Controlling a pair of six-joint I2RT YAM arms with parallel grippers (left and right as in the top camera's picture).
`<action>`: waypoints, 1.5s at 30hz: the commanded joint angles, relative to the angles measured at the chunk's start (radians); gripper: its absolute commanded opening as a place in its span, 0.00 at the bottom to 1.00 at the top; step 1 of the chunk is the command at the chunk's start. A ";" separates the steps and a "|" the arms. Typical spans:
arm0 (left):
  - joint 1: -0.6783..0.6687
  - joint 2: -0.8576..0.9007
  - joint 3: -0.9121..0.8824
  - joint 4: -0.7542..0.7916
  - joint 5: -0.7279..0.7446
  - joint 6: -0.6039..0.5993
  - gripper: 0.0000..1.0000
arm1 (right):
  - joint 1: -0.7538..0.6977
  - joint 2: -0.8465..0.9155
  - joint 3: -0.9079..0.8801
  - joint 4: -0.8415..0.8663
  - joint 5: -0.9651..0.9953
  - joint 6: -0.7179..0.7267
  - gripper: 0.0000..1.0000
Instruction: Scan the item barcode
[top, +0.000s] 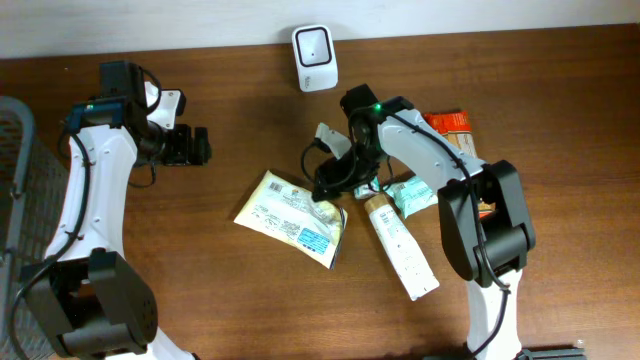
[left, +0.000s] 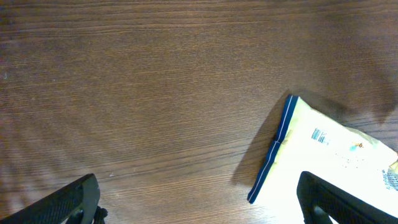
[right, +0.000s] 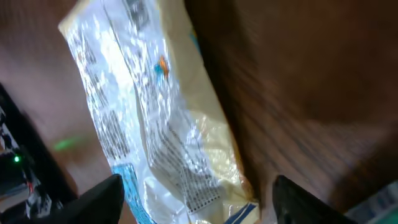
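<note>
- The yellow packet (top: 288, 213) lies flat at the middle of the desk (top: 230, 90). The white scanner (top: 313, 58) is at its 12 o'clock, well apart.
- The right fingers (right: 102, 199) are spread over the packet's 2 o'clock corner and grasp nothing. One of them hangs over bare wood, clear of the wrapper.
- The step in hand looks like picking the packet up; no scan seems to be under way yet.
- The next move calls for closing on the crinkly edge and lifting. The printed barcode (right: 200, 199) then has to be turned towards the scanner's window.
- The left fingers (left: 68, 202) are released wide and empty, at the packet's 10 o'clock.
- The left wrist view shows the barcode's bars plainly.
- Only the overhead view shows the scanner, and a white tube (top: 402, 248) at the packet's 3 o'clock.
- The left wrist view shows the packet's blue sealed edge.
</note>
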 joint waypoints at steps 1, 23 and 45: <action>-0.002 0.003 0.005 0.002 0.008 -0.009 0.99 | -0.011 0.003 0.116 -0.048 0.018 -0.005 0.76; -0.002 0.003 0.005 0.002 0.008 -0.009 0.99 | 0.386 -0.011 -0.066 -0.174 0.292 0.451 0.04; -0.002 0.003 0.005 0.002 0.008 -0.009 0.99 | 0.138 0.152 0.181 0.004 0.429 0.220 0.99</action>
